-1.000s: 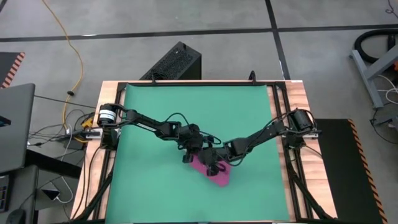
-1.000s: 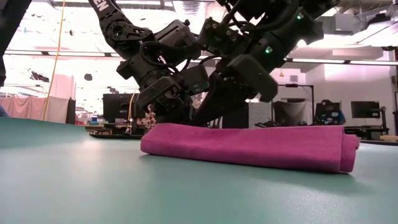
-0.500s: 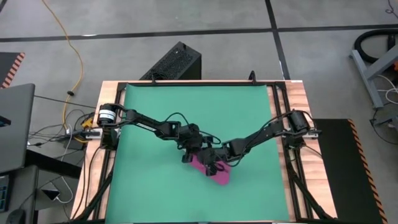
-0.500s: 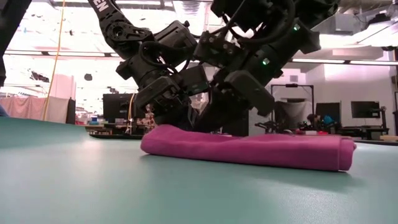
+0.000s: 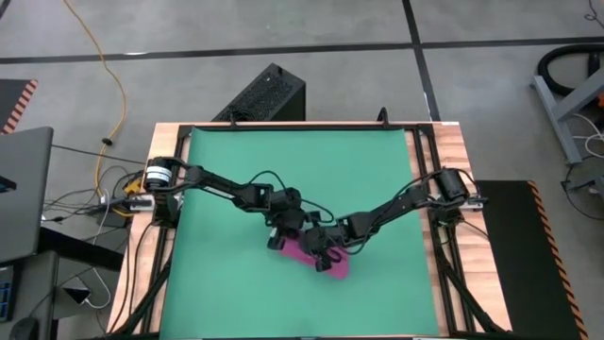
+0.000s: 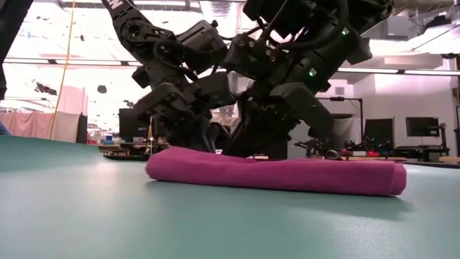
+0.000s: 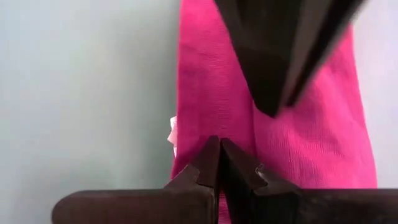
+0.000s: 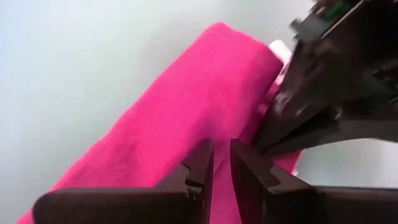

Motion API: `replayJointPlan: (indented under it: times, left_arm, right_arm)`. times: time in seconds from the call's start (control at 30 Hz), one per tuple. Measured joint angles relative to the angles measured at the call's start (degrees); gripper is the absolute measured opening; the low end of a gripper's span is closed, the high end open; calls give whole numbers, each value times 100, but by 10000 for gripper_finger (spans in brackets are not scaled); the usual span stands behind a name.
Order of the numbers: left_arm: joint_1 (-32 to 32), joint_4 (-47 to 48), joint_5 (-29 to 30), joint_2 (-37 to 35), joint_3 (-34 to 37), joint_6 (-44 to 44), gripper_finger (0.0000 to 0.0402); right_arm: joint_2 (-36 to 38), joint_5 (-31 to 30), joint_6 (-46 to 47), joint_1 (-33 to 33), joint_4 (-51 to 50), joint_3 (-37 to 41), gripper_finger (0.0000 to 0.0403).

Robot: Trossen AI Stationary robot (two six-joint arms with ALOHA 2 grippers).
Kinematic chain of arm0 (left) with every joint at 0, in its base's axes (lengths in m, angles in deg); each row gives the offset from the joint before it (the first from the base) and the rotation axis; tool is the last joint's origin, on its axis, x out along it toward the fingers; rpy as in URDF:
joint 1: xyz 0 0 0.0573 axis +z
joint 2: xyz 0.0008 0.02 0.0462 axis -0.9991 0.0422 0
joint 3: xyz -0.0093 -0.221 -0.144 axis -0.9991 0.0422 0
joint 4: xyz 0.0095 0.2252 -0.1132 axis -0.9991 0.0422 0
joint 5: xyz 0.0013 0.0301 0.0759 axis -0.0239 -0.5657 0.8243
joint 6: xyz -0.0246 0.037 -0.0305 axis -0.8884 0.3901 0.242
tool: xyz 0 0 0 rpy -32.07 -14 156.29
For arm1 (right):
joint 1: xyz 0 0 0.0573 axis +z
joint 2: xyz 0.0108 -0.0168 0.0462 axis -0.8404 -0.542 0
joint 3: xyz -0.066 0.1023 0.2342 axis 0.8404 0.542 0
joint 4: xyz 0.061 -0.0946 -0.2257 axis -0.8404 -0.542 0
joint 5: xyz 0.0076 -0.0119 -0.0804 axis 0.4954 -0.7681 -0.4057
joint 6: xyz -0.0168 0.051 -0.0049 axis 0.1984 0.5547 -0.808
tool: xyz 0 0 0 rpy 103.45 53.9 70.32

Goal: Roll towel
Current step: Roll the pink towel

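Both tools are down on the towel (image 5: 317, 257), w/ the arms meeting over it near the front-centre of the green mat (image 5: 236, 156). Your left tool (image 7: 219, 163) has its fingers pressed together, no gap btwn the tips, which sit right against the pink cloth; you can't tell from the left wrist view whether any fabric is pinched. Your right tool (image 8: 221, 163) shows only a narrow slit btwn its fingers, tips over the towel's upper surface, again no clear hold on the cloth.

Writing: only part of white lettering on the left arm's upper link in the low view, too cut off to read.

Towel: magenta-pink, soft, lying as a long, low, flattened bundle on the mat. In the low view (image 6: 273, 175) it reads as a shallow roll, rounded at one end, squarer at the other. A small white tag (image 7: 171, 127) pokes out at one edge.

Arm pose: left arm (image 5: 222, 186) reaches from the table's left side, right arm (image 5: 396, 203) from the right side, both angled in and down so the wrists crowd together over the towel. In the low view both tools come down just behind the bundle, close beside each other.
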Motion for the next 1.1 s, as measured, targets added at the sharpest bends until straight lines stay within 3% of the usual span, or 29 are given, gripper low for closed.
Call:
replayJointPlan:
  times: [0.23,0.53,0.63,0.8,0.97,1.1]
  left_arm:
    - [24,-158,357,-235,-31,-74,0]
    - [-22,-117,500,-249,-16,-337,0]
    - [-49,315,547,-559,-16,-538,0]
    - [-517,741,1293,-1351,136,-850,0]
    - [-1304,-414,2467,-1796,889,-1286,0]
    - [-1534,-1018,2820,-1612,1364,-1623,0]
  right_arm:
    - [-18,716,-216,3,147,-29,75]
    - [-15,719,-198,119,149,-29,75]
    - [-13,709,-169,131,112,-27,75]
    - [-13,653,-167,157,89,-22,75]
    - [-13,640,-162,155,19,-20,75]
    - [-13,633,-167,155,10,-18,75]
